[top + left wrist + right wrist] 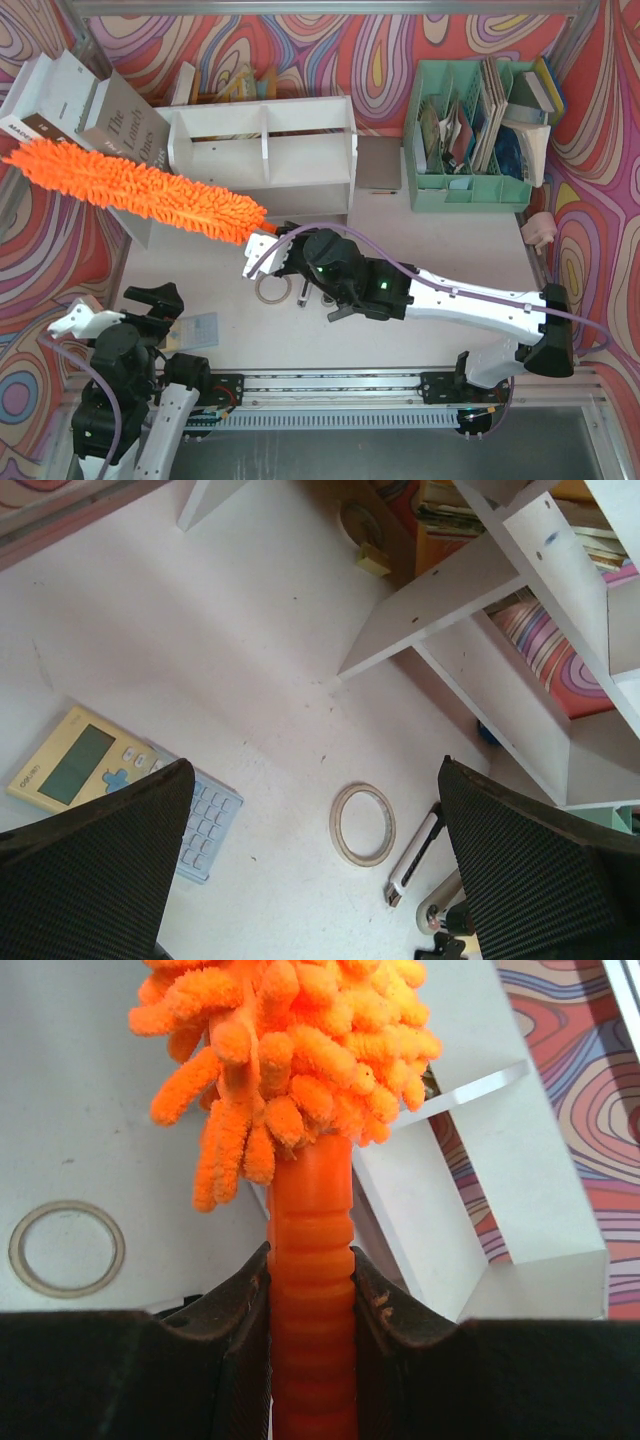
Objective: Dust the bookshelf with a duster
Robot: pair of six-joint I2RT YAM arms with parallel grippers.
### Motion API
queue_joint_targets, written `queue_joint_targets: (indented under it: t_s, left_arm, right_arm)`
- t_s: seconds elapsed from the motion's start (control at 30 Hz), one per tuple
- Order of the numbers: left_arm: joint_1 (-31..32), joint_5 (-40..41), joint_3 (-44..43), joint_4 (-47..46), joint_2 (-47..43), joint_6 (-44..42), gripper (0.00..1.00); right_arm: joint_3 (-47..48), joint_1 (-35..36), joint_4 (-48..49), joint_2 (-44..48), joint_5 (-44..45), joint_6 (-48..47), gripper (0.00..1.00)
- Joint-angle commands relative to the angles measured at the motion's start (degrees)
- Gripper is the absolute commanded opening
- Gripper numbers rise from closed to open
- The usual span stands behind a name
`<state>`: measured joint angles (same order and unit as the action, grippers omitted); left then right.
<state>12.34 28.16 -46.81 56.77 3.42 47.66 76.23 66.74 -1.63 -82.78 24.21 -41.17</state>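
The white two-tier bookshelf [270, 150] stands at the back centre of the table, its upper tier split by a divider. The fluffy orange duster [130, 188] stretches from in front of the shelf's middle out to the far left, over the leaning books. My right gripper [285, 243] is shut on the duster's ribbed orange handle [310, 1290], holding it raised in front of the shelf [470, 1210]. My left gripper [155, 303] is open and empty, raised at the near left; its view shows the shelf's open compartments.
A tape ring [268, 289] and a white utility knife [415, 855] lie under the right arm. A yellow calculator [75, 762] and blue keypad [205, 822] lie near left. Large books [70, 100] lean at the shelf's left. A mint-green organizer [470, 130] with books stands back right.
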Motion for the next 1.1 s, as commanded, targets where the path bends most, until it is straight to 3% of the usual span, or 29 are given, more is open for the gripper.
queue_joint_targets:
  t_s: [0.0, 0.2, 0.53, 0.8, 1.07]
  left_arm:
    - [-0.21, -1.96, -1.96, -2.6, 2.31, -5.2, 0.98]
    - [-0.21, -7.14, -1.1, -4.8, 2.55, -7.41, 0.98]
    - [-0.21, -3.03, -1.23, -3.46, 2.62, -6.33, 0.98]
    - [-0.21, -5.9, -4.02, -4.71, 6.53, -9.5, 0.98]
    - [-0.21, -8.97, -3.2, -4.79, 4.77, -10.97, 0.98]
  right_arm:
    - [2.84, -0.38, 4.44, 2.3, 3.02, 0.75, 0.0]
    - [-0.41, -0.38, 1.86, 2.63, 3.65, 4.89, 0.0]
    - [-10.74, -0.38, -0.7, 4.99, 7.05, 11.65, 0.0]
    - [-0.99, -0.25, -2.24, 4.62, 4.81, 8.6, 0.0]
    - [6.7, 1.27, -1.9, 3.07, 1.73, 6.37, 0.0]
